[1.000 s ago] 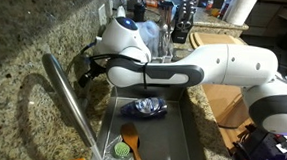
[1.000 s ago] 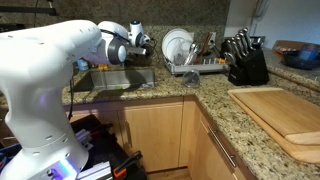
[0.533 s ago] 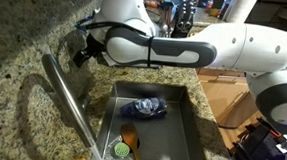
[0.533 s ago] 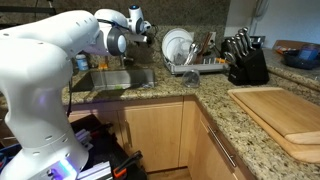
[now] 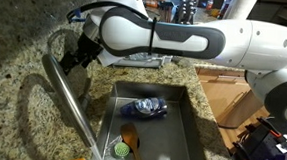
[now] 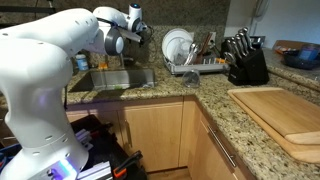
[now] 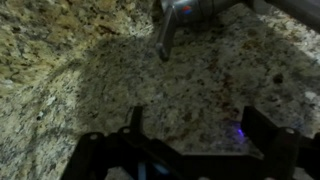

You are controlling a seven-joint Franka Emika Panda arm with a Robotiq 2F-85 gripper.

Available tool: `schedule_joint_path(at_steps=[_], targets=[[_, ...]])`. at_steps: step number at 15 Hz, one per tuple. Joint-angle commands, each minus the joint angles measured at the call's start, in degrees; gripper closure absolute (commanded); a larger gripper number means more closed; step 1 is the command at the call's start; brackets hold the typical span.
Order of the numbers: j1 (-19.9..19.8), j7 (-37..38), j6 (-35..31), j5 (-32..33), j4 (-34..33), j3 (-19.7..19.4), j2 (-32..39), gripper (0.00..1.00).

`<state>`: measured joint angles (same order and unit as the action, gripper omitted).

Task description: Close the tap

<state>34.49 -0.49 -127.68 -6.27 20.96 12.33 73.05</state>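
Up comes the gripper [image 7: 192,112], jaws apart, swinging from the basin toward the tap [image 5: 67,95]. Its lever [image 7: 165,40] sits at eleven o'clock, untouched, so closing is still ahead.

Speckled tan granite counter [image 5: 11,112] (tap [image 5: 70,104] brushed steel-grey)

That long, skinny brushed-steel tap [image 5: 70,104] slants diagonally across an exterior view, its tube reaching from the speckled granite table [image 5: 11,117] out over the steel sink [image 5: 187,133]. In the wrist view its thin little lever [image 7: 164,42] pokes out over the granite.
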Motion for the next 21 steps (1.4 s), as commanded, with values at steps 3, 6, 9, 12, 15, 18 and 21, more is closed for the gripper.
schedule_joint_path(at_steps=[3, 6, 9, 12, 15, 18, 21], targets=[[0.68, 10.24, 3.28, 3.16, 3.22, -5.0, -1.79, 0.0], [2.16, 15.82, 11.45, 7.14, 1.37, -9.16, -1.66, 0.0], [3.53, 19.0, 18.76, 11.41, 1.52, -13.17, -3.21, 0.0], [3.97, 19.69, 18.13, 11.14, 0.57, -12.63, -2.45, 0.0], [4.56, 21.4, 21.47, 12.79, 0.42, -14.53, -3.65, 0.0], [4.29, 19.61, 21.53, 12.78, 0.96, -14.46, -2.8, 0.0], [4.04, 18.54, 19.66, 13.66, -0.18, -15.23, 0.32, 0.0]])
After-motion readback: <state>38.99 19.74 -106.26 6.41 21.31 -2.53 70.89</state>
